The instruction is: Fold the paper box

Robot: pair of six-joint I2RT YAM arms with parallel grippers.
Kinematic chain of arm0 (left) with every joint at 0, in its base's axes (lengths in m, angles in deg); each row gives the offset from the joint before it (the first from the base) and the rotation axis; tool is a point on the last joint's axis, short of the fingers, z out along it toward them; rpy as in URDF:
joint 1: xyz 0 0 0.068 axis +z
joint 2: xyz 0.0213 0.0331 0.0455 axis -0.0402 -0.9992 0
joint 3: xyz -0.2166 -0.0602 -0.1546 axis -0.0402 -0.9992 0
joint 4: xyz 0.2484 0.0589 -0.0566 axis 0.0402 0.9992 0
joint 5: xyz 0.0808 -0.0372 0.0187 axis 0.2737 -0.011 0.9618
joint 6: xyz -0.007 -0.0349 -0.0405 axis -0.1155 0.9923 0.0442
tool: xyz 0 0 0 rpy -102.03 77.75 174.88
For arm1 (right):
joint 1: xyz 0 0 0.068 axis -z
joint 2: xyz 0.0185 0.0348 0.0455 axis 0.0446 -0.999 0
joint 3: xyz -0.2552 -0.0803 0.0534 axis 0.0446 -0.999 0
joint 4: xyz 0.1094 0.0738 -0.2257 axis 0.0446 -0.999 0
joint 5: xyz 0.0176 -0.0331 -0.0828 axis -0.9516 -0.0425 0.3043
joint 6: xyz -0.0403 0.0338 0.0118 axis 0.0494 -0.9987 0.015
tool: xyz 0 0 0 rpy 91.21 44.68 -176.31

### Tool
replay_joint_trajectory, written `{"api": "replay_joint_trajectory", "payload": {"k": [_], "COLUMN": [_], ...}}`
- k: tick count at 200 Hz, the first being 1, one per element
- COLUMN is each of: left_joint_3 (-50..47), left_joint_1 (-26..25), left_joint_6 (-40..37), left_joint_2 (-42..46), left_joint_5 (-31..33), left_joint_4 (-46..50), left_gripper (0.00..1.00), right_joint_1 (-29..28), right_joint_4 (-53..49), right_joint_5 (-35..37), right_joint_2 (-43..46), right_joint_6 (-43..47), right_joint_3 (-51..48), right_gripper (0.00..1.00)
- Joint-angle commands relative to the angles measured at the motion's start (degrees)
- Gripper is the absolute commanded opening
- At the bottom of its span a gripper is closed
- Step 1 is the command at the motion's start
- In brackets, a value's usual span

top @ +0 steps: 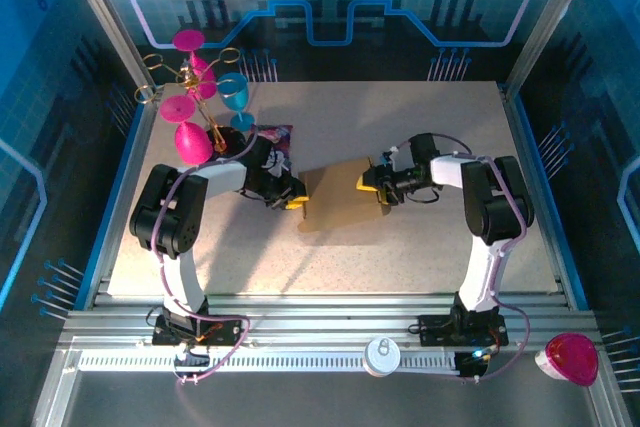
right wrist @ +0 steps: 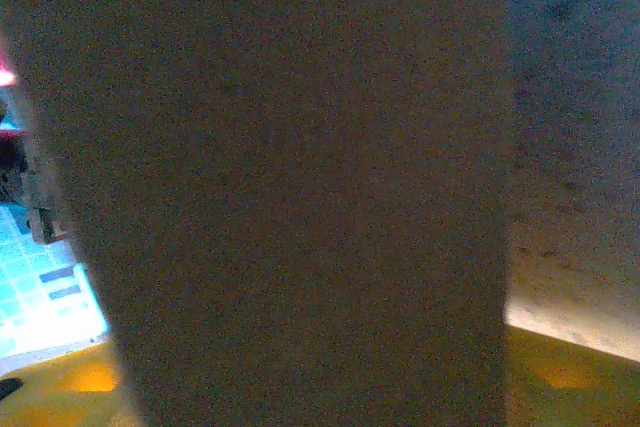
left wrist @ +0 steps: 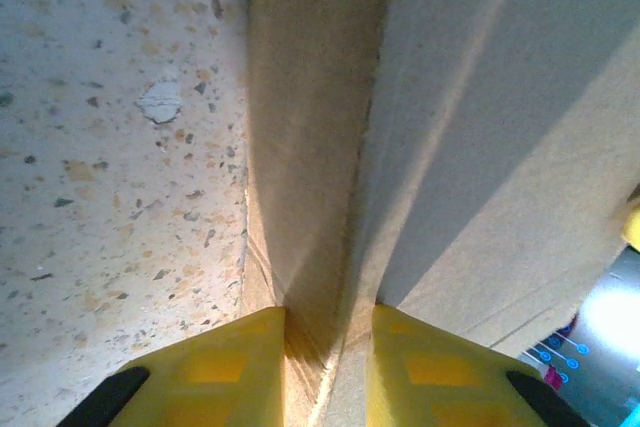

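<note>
Viewing from above, I find the box (top: pixel 335 197) mid-bench (top: pixel 400 257), with the left gripper (top: pixel 296 203) and right gripper (top: pixel 370 185) at opposite edges. Left wrist: the gripper pinches a panel edge; I would fold slowly along the crease. Right wrist: cardboard lies between the fingers, and I cannot tell the grip.

The speckled beige table (top: pixel 400 247) carries the brown paper box (top: pixel 335 197) near its middle. A purple snack packet (top: pixel 278 139) lies just behind it to the left, and a wire stand (top: pixel 195 82) of pink and blue glasses stands at the far left corner.
</note>
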Motion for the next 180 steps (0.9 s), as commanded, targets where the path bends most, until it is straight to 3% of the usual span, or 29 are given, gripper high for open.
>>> {"api": "replay_joint_trajectory", "payload": {"k": [1,48,118,133,155,180], "left_joint_3": [-2.2,-1.4,-0.8,-0.5,0.1,-2.5], "left_joint_1": [0.4,0.4,0.4,0.5,1.1,3.3], "left_joint_6": [0.5,2.0,5.4,6.3,9.5,19.2], "left_joint_2": [-0.4,0.6,3.1,5.7,11.9,19.2], "left_joint_5": [3.7,2.7,1.1,1.7,4.9,8.0], "left_joint_4": [1.6,0.1,-3.0,-2.9,-2.1,-6.2], "left_gripper": [0.23,0.23,0.25,0.30,0.47,0.64], "right_joint_1": [-1.7,-2.5,-4.2,-3.3,-1.0,1.8], "right_joint_4": [4.3,8.9,4.3,5.5,9.2,15.8], "right_joint_5": [-3.5,-3.5,-1.2,-1.2,-2.7,-4.8], "right_joint_2": [-0.3,1.7,2.0,3.1,5.9,10.1], "right_joint_6": [-3.6,-8.6,-8.4,-10.5,-16.4,-26.8], "right_joint_3": [0.2,-0.9,1.1,0.2,-1.6,-4.1], "right_gripper": [0.64,0.55,0.41,0.38,0.35,0.33]}}
